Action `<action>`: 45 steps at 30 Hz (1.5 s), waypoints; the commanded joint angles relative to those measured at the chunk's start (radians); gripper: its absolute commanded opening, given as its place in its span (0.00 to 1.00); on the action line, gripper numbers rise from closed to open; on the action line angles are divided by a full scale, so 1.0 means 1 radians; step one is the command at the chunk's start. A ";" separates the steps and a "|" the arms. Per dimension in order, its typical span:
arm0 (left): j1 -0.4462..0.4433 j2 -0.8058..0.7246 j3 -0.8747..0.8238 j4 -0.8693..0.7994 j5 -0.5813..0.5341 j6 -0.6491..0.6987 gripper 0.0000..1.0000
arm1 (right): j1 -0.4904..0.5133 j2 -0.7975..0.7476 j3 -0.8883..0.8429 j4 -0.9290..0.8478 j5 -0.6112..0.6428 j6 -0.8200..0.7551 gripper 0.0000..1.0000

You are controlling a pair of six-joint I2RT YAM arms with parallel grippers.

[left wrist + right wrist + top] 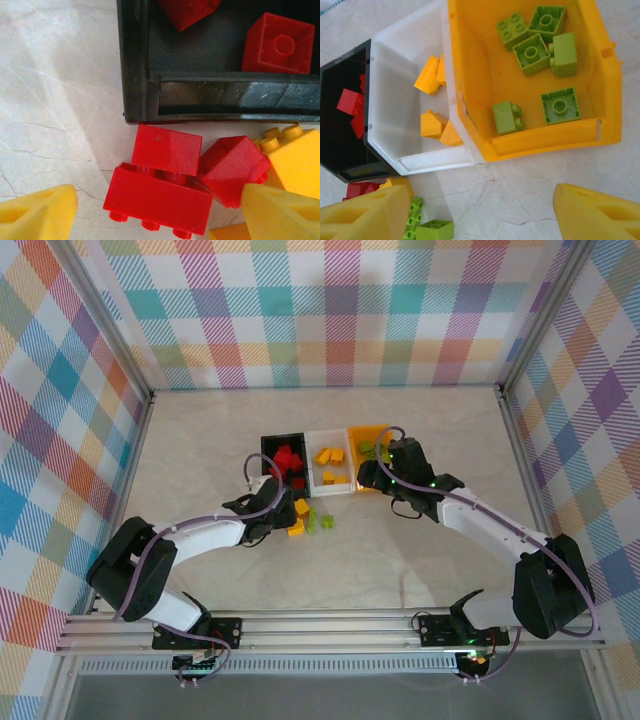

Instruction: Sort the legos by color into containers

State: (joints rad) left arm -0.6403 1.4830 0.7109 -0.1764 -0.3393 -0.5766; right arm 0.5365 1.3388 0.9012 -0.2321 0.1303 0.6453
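The left hand (157,212) hangs low over the desk (60,100), jaws apart and nothing gripped. In the left wrist view its yellow fingers (40,215) stand at 9 and 3 o'clock of a long red brick (157,200), which lies directly between them. The brick's long axis runs roughly 9 to 3, dipping a little toward 4. That is along the line of the jaws, so they would meet its short ends. Its studs point to 6 o'clock, so it looks tipped on its side.

A second red brick (167,149) sits against it at 12; whether the two are clipped together or only leaning I cannot tell. A third red brick (232,170) lies at 3 o'clock, close to the finger on that side, and could be caught in the same squeeze. The black bin (135,60), with red bricks inside, lies at 12 o'clock of this cluster, its near wall just beside it.

The right hand (480,220), open and empty, hovers over bare desk at 6 o'clock of the orange bin (470,50), which holds green bricks (537,47). It is well apart from the red cluster, so the left arm is the nearer.
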 commanded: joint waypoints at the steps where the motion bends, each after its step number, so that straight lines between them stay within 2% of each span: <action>1: 0.006 0.021 0.017 0.000 -0.049 0.022 0.79 | 0.000 -0.015 -0.021 0.020 0.017 0.019 0.76; 8: 0.022 0.009 -0.017 -0.054 -0.096 -0.019 0.64 | 0.000 -0.022 -0.034 0.027 0.018 0.024 0.76; 18: 0.018 -0.224 -0.104 -0.127 -0.029 -0.039 0.61 | 0.000 -0.037 -0.045 0.025 0.017 0.031 0.76; 20: 0.018 -0.250 -0.105 -0.144 -0.018 -0.033 0.69 | 0.000 -0.041 -0.051 0.028 0.020 0.034 0.76; 23: 0.018 -0.203 -0.082 -0.151 -0.012 -0.019 0.88 | 0.001 -0.043 -0.060 0.038 0.020 0.045 0.76; 26: 0.019 -0.121 -0.070 -0.126 -0.022 -0.021 0.91 | 0.000 -0.042 -0.059 0.032 0.022 0.050 0.76; 38: 0.034 0.078 0.004 -0.013 -0.084 0.003 0.87 | 0.000 -0.079 -0.070 0.017 0.037 0.045 0.76; 45: 0.048 0.104 0.031 -0.010 -0.073 0.018 0.65 | 0.000 -0.081 -0.078 0.019 0.042 0.047 0.76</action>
State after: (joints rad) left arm -0.6060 1.5879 0.7338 -0.1963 -0.3912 -0.5671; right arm 0.5365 1.2724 0.8322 -0.2253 0.1562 0.6769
